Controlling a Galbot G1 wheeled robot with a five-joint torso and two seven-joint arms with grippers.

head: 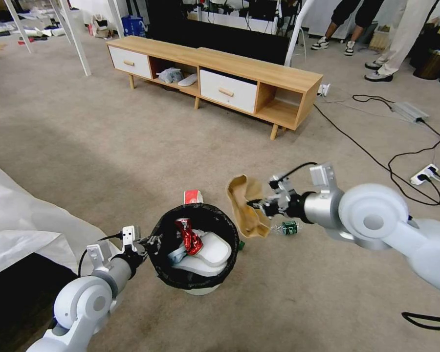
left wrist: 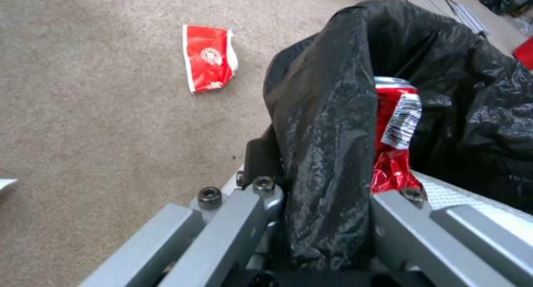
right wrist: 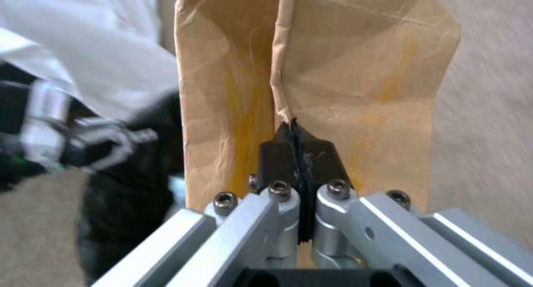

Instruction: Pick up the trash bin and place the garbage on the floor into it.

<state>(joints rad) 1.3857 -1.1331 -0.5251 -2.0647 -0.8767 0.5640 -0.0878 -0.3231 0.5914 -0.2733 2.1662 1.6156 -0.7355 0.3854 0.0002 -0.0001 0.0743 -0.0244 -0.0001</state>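
Risk: the brown paper bag (head: 247,205) hangs outside the bin, just right of its rim; released here, I think it would fall back on the floor (head: 132,146).
Right gripper (head: 257,204): pinched fully together on a fold of the bag.
Left gripper (head: 149,242): clamped over the lined rim of the trash bin (head: 200,288), near left.
Bin contents: crushed red can (head: 188,236), something white, perhaps tissues.
Left to collect: red-white packet (head: 193,196) behind the bin, bottle (head: 284,228) under the right arm.
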